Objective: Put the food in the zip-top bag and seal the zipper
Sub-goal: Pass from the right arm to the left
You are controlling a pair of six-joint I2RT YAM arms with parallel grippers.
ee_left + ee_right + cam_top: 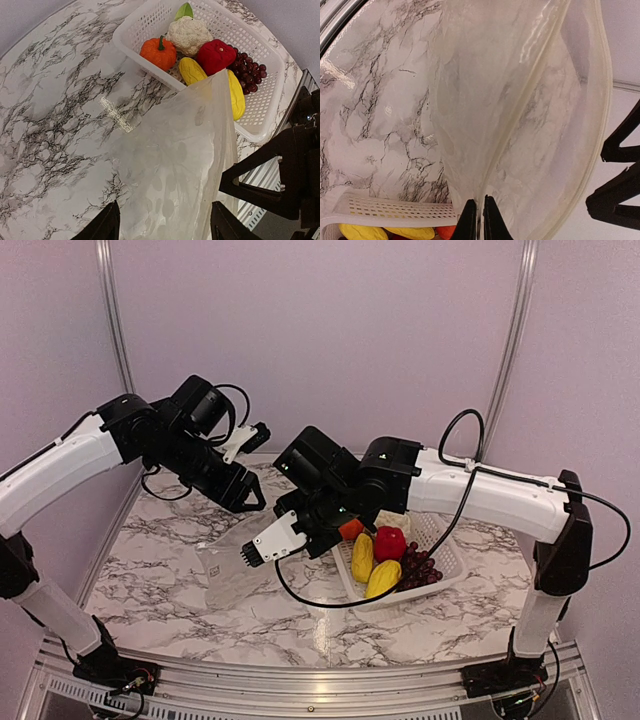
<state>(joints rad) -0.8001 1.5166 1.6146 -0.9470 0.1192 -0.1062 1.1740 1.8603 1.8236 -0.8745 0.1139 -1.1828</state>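
Note:
The clear dotted zip-top bag (pixel 235 565) lies left of the white basket (pixel 446 570), its mouth edge lifted. My right gripper (pixel 318 538) is shut on one lip of the mouth; in the right wrist view its fingers (pixel 477 222) pinch the zipper strip (pixel 530 95), and the mouth gapes open. My left gripper (pixel 250 502) is open and empty above the bag (pixel 170 165). The food sits in the basket: cauliflower (pixel 189 34), pumpkin (pixel 158 52), red pepper (pixel 216 56), two yellow pieces (pixel 192 71) and grapes (pixel 249 75).
The basket's rim (pixel 135 45) is clear of the bag's lifted side. The right arm's black wrist (pixel 290 170) is close beside my left fingers. A metal frame rail runs along the table's near edge (pixel 300 680).

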